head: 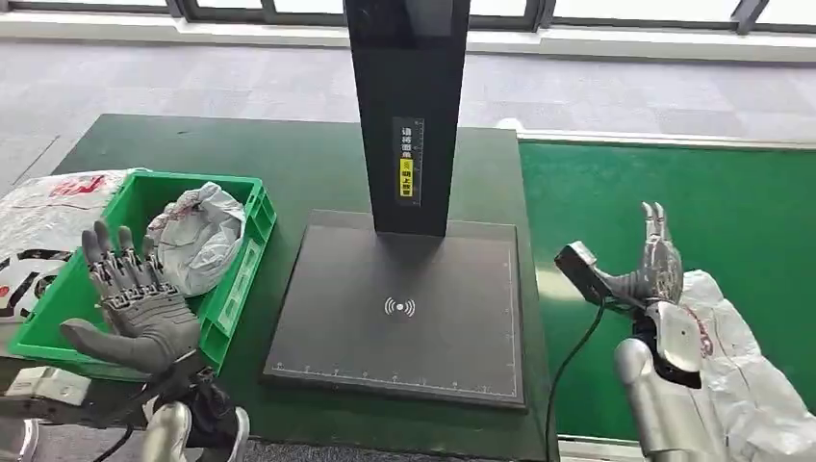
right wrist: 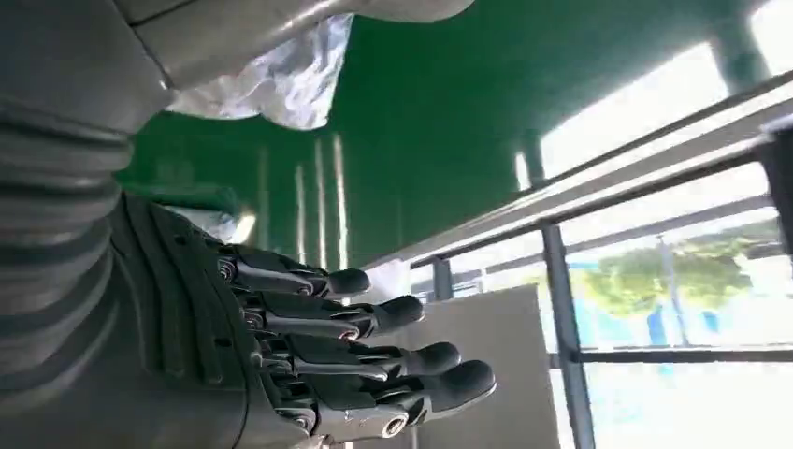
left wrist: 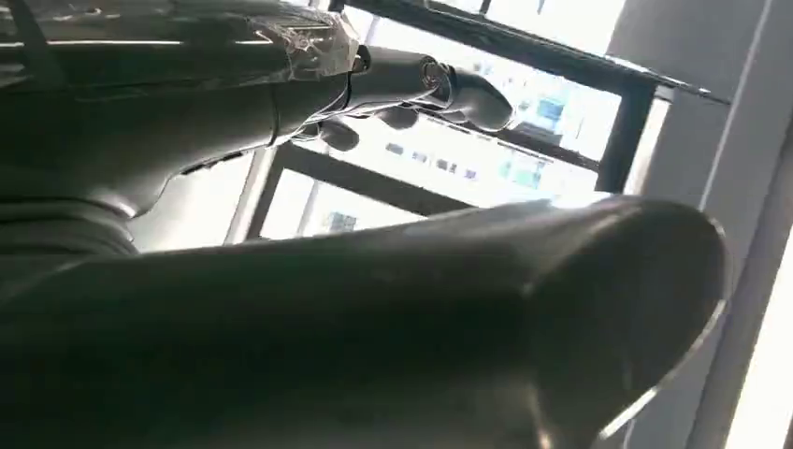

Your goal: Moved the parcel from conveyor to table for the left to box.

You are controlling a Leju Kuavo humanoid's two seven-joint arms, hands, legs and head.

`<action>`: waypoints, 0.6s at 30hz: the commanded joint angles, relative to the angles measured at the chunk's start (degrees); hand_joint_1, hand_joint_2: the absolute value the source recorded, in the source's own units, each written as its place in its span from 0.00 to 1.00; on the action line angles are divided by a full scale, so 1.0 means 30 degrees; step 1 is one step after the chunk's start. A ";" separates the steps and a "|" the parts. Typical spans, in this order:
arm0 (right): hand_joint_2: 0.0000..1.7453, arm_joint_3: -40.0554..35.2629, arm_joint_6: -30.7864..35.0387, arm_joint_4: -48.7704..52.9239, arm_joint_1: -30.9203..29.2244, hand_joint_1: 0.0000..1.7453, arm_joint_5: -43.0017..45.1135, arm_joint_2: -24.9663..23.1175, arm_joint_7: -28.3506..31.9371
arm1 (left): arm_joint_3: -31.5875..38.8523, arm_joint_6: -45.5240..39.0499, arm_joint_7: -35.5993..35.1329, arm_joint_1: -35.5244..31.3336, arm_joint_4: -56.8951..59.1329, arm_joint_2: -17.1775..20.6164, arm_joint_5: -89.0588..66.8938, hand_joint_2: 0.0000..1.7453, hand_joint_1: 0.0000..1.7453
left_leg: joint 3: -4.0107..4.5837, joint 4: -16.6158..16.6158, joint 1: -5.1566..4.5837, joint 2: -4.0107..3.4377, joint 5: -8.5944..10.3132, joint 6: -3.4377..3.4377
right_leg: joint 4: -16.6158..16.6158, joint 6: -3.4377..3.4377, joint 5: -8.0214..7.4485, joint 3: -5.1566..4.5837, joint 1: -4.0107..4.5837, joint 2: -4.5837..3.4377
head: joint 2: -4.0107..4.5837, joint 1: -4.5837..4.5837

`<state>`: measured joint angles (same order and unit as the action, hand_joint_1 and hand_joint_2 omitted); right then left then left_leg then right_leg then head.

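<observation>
A grey-white plastic parcel (head: 746, 375) lies on the green conveyor (head: 693, 192) at the lower right, partly behind my right forearm. My right hand (head: 654, 265) is raised just left of it, fingers straight and apart, holding nothing; the right wrist view shows those fingers (right wrist: 374, 360) spread in the air, with the parcel (right wrist: 281, 84) behind them. A second crumpled parcel (head: 197, 236) lies in the green box (head: 231, 298) on the left. My left hand (head: 135, 303) hovers open over the box's near end, its fingers (left wrist: 411, 84) stretched out.
A black scanner plate (head: 404, 308) with a tall black post (head: 408, 106) fills the middle of the dark green table (head: 289, 164). More bagged parcels (head: 43, 212) lie left of the box. A cable (head: 573, 361) hangs beside the conveyor edge.
</observation>
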<state>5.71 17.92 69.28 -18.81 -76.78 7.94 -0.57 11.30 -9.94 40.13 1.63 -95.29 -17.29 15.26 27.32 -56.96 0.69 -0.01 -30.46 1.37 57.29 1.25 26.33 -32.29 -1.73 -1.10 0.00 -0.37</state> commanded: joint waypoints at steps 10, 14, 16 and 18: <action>1.00 0.6629 -0.2202 -0.8066 0.0842 0.00 -0.1028 0.5023 -0.2537 | 0.0337 0.0167 -0.0043 -0.0749 0.1751 -0.0867 -0.1037 0.00 0.00 | 0.0112 0.0029 0.0008 0.0242 -0.0005 -0.0050 | -0.0088 -0.0018 0.0044 0.0000 0.0021 0.0269 | 0.0000 0.0007; 1.00 0.7005 -0.2902 -0.7132 0.2024 0.00 -0.1598 0.4807 -0.2993 | 0.0468 0.0561 -0.0043 -0.0659 0.1883 -0.0904 -0.1157 0.00 0.00 | 0.0120 0.0047 0.0017 0.0161 -0.0017 -0.0039 | -0.0069 -0.0021 0.0036 -0.0004 0.0022 0.0207 | 0.0000 0.0007; 1.00 0.7197 -0.3008 -0.6598 0.2511 0.00 -0.1697 0.4723 -0.3110 | 0.0469 0.0631 -0.0043 -0.0570 0.1971 -0.0895 -0.1141 0.00 0.00 | 0.0139 0.0094 0.0015 0.0159 0.0007 -0.0044 | -0.0112 -0.0045 0.0016 -0.0003 0.0025 0.0213 | 0.0000 0.0000; 1.00 0.7197 -0.3008 -0.6598 0.2511 0.00 -0.1697 0.4723 -0.3110 | 0.0469 0.0631 -0.0043 -0.0570 0.1971 -0.0895 -0.1141 0.00 0.00 | 0.0126 0.0086 0.0013 0.0186 0.0009 -0.0045 | -0.0104 -0.0045 0.0021 -0.0031 0.0023 0.0235 | 0.0000 0.0007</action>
<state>22.12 9.68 51.06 -13.56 -81.53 23.43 -9.68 11.30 -8.46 40.13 1.39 -92.94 -17.29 11.93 27.81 -56.90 0.69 0.32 -30.53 1.30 57.22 1.28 26.43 -32.59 -1.73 -0.72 0.00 -0.35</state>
